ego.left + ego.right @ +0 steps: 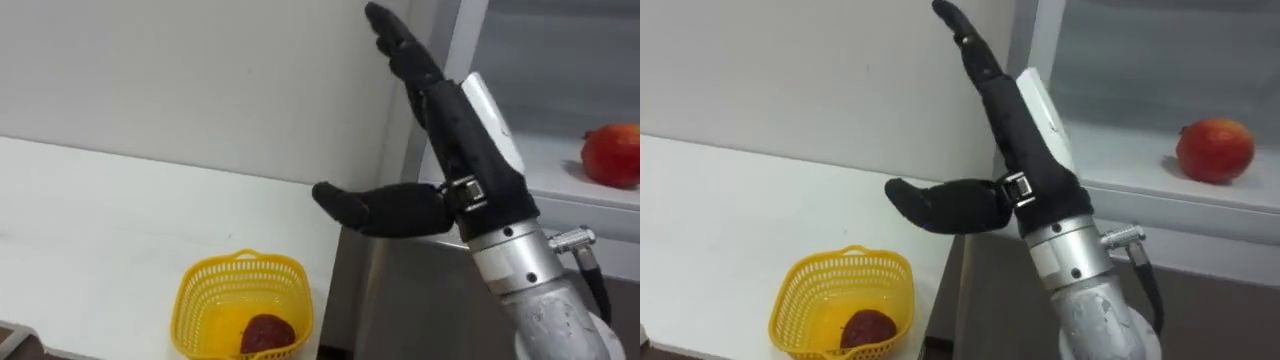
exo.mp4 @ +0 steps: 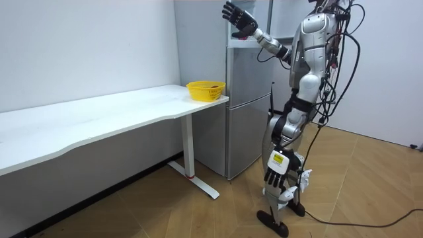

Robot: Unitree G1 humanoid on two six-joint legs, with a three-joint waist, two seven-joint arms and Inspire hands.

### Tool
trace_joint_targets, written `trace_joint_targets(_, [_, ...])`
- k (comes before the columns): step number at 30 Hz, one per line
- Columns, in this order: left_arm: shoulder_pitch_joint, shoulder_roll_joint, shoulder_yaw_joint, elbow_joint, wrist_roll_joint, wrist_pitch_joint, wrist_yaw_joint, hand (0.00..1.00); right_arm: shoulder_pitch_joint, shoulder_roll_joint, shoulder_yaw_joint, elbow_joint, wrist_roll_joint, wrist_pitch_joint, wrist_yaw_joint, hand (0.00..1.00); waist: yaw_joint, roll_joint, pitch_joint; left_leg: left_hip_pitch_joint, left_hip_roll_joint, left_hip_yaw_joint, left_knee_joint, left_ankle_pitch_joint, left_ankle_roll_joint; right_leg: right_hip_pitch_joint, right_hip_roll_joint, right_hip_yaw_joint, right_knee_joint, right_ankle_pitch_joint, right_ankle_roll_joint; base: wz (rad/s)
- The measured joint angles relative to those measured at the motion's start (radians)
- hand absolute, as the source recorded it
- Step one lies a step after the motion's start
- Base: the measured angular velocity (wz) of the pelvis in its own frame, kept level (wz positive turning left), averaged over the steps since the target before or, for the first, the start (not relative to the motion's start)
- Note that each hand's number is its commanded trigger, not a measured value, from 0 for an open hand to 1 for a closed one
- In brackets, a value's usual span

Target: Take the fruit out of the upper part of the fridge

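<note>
The right hand (image 1: 450, 150) is raised before the fridge (image 2: 248, 99), fingers straight and released, holding nothing. The red fruit (image 1: 612, 155) lies on the upper shelf (image 1: 548, 168), apart to the fingers' right; the left hand (image 2: 275, 173) hangs low

On white tbl (image 1: 100, 220): yellow basket (image 1: 243, 300); fridge shelf (image 1: 1120, 165) w/ red fruit (image 1: 1214, 150).

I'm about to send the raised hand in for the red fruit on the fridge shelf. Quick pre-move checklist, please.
1. Right hand open and holding nothing: ok.
2. Red fruit in sight on the shelf: ok.
3. Hand lined up with the fruit: not ok; it is raised well to the fruit's left.
4. Yellow basket has room beside the dark fruit: ok.
5. Left hand hanging by the thigh, out of the way: ok.
6. Fridge door clear of the reach: cannot tell.
</note>
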Motion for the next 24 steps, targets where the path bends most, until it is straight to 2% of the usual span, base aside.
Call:
trace_joint_targets(2, [0.0,-0.003,0.001,0.0,0.0,-0.002,0.008,0.0,0.001,0.0,-0.026,-0.035,0.0,-0.017,-0.029,0.0,-0.006,0.007,0.0008,0.008,0.002,0.012,-0.004,0.0,0.0,0.0,0.001,0.009,0.0,0.0,-0.001,-0.17])
trace_joint_targets(3, [0.001,-0.006,0.001,0.0,0.0,-0.002,0.012,0.0,0.001,0.0,-0.046,-0.043,-0.005,-0.038,-0.045,0.0,-0.017,0.011,-0.0005,0.012,0.003,0.018,-0.01,0.0,0.0,0.003,0.001,0.014,0.0,0.001,-0.001,-0.15])
trace_joint_targets(6, [0.004,-0.009,0.001,0.001,0.0,-0.009,0.014,0.0,0.002,0.0,-0.088,-0.057,-0.022,-0.058,-0.083,0.0,-0.038,0.019,-0.0044,0.022,0.005,0.03,-0.017,0.0,0.001,0.005,0.003,0.028,0.0,0.001,-0.001,-0.11])
trace_joint_targets(9, [0.003,-0.01,-0.001,0.004,0.0,-0.013,0.016,0.0,0.012,-0.001,-0.108,-0.056,-0.023,-0.062,-0.116,0.0,-0.062,0.019,-0.0038,0.036,0.01,0.04,-0.03,-0.001,0.0,0.013,0.006,0.033,0.0,0.001,-0.001,-0.11])
trace_joint_targets(15, [0.0,-0.01,-0.003,0.01,-0.001,-0.018,0.033,0.0,0.043,-0.012,-0.126,-0.053,0.01,-0.065,-0.158,0.0,-0.088,0.008,-0.0017,0.047,0.014,0.048,-0.028,-0.002,-0.002,0.017,0.009,0.037,0.001,0.001,-0.001,-0.03])
trace_joint_targets(18, [-0.005,-0.009,-0.003,0.027,0.0,-0.025,0.034,0.0,0.046,-0.021,-0.157,-0.05,0.025,-0.066,-0.168,0.0,-0.094,0.005,0.0039,0.049,0.014,0.048,-0.028,-0.002,-0.002,0.019,0.009,0.037,0.001,0.001,-0.001,0.0])
trace_joint_targets(24, [-0.005,-0.009,-0.003,0.034,-0.001,-0.025,0.031,0.0,0.056,-0.022,-0.198,-0.041,0.022,-0.073,-0.206,0.0,-0.108,0.0,0.0044,0.048,0.015,0.049,-0.022,-0.007,-0.002,0.02,0.01,0.042,0.0,0.001,-0.001,0.0])
